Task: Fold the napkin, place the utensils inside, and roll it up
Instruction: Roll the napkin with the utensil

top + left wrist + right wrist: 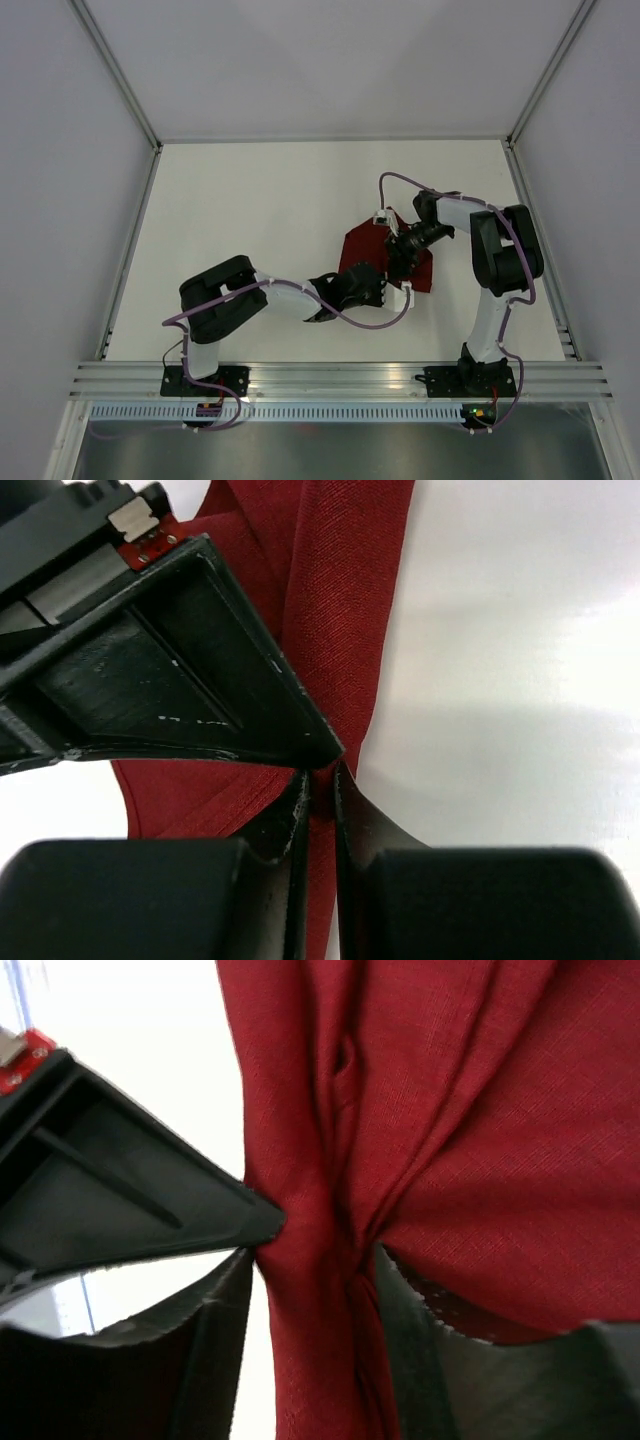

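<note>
The napkin lies bunched on the worktop, right of the middle, and both arms are gathered over it. It is not spread flat: folds and ridges are seen across it in both wrist views, and no utensils can be made out in any view.

The left tool is pressed almost together on a thin fold at the napkin's edge. From that pinch the cloth widens away from the tool into the bulk of the folded napkin, with bare worktop along its right side in the left wrist view. In the overhead view this tool is set at the near, left side of the cloth, its arm stretched across from the left.

The right tool is placed on top of the napkin, toward its right side. Its jaws stand apart, and a gathered ridge of cloth rises between them and touches both. Whether that ridge is pressed or only straddled cannot be told.

The fold is judged unfinished. The coming move is taken to turn on the left pinch: nearly all the cloth lies beyond it, away and to the right, so the held edge would have to be carried that way.
</note>
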Robot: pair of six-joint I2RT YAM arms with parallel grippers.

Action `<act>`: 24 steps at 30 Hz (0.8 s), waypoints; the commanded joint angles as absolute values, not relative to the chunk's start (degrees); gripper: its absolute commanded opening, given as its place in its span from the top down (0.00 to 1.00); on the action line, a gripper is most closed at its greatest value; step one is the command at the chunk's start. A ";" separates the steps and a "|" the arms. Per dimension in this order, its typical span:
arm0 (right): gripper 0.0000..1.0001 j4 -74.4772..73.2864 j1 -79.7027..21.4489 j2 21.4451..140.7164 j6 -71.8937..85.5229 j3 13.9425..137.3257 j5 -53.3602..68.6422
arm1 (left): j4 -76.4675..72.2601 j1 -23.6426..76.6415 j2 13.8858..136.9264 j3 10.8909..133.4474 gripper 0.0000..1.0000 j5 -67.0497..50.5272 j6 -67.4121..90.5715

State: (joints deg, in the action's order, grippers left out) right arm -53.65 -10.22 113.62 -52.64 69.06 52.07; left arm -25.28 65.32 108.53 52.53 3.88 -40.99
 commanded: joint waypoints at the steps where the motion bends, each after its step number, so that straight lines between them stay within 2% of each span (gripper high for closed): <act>1: 0.40 -42.29 -8.71 110.05 -48.09 69.69 44.83 | -16.54 65.65 110.39 56.42 0.98 -1.23 -34.81; 6: 0.37 -36.04 -3.45 104.68 -37.10 69.78 40.78 | -13.36 65.30 110.04 58.44 0.98 -1.05 -31.47; 11: 0.44 -35.77 1.30 102.40 -29.89 70.58 32.64 | -9.76 65.04 110.65 60.90 0.98 -0.88 -29.36; 16: 0.49 -36.29 2.55 97.75 -28.83 66.01 27.07 | -6.95 64.95 111.09 62.49 0.98 -0.97 -28.13; 24: 0.50 -38.94 2.99 98.08 -29.62 62.41 23.12 | -3.61 64.95 111.53 64.33 0.98 -1.41 -27.07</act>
State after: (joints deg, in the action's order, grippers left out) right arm -37.74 2.76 98.41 -31.05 63.72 26.87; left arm -9.02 64.84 109.97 63.09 1.21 -30.83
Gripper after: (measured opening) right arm 0.501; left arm 0.135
